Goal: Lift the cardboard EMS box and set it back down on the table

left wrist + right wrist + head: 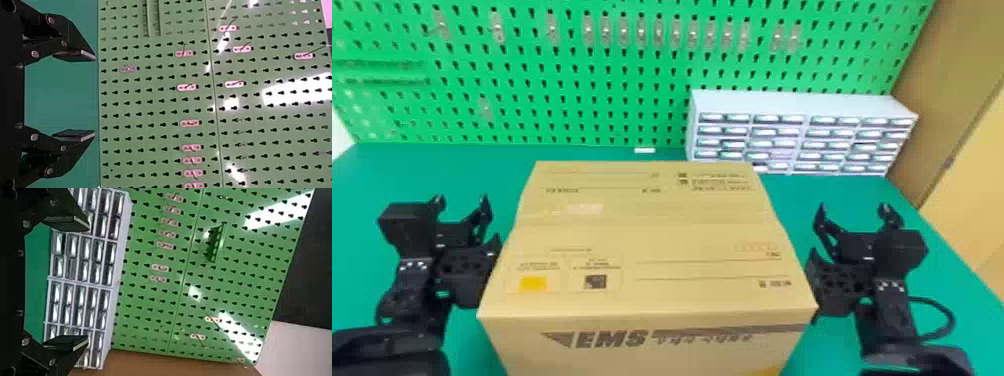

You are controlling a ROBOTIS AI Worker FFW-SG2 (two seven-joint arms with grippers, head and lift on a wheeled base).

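Between left claw (461, 201), right claw (853, 207), both spread | box (652, 235) | EMS side robotward | long axis maybe crosswise

The open gripper (84, 282) points toward a drawer cabinet (111, 288) beside a green pegboard (152, 301).

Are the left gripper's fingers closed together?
No, the left gripper has its two fingers wide apart, with nothing gripped between them.

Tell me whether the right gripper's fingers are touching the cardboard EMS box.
Apart: the head view shows a strip of green table between the box and the fingers of the right gripper.
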